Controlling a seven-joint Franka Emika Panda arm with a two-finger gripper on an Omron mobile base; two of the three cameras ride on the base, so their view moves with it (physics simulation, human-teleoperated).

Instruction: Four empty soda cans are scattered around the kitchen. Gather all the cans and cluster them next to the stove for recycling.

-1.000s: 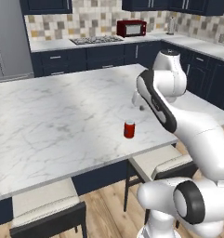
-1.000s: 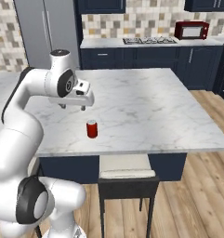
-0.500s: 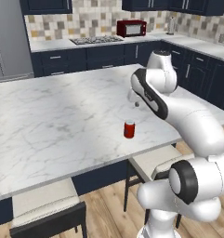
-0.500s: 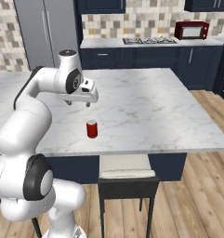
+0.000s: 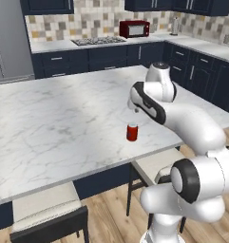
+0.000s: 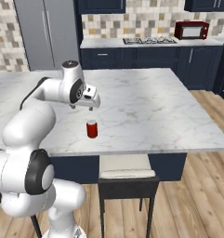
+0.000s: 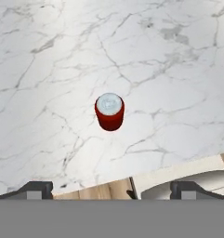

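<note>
One red soda can with a silvery top stands upright on the white marble island, near its front edge. It also shows in the right base view and from above in the hand view. My gripper hangs above and slightly in front of the can, pointing down, apart from it. Its dark fingertips stand wide apart, open, with nothing between them. The stove sits in the far back counter, seen again in the right base view.
A red microwave stands right of the stove. The grey refrigerator is at the back left. Stools are tucked under the island's front edge, with wood floor below.
The arm has swung the hand forward and down, bringing it over the red can. The can has not moved and the jaws have stayed open.
</note>
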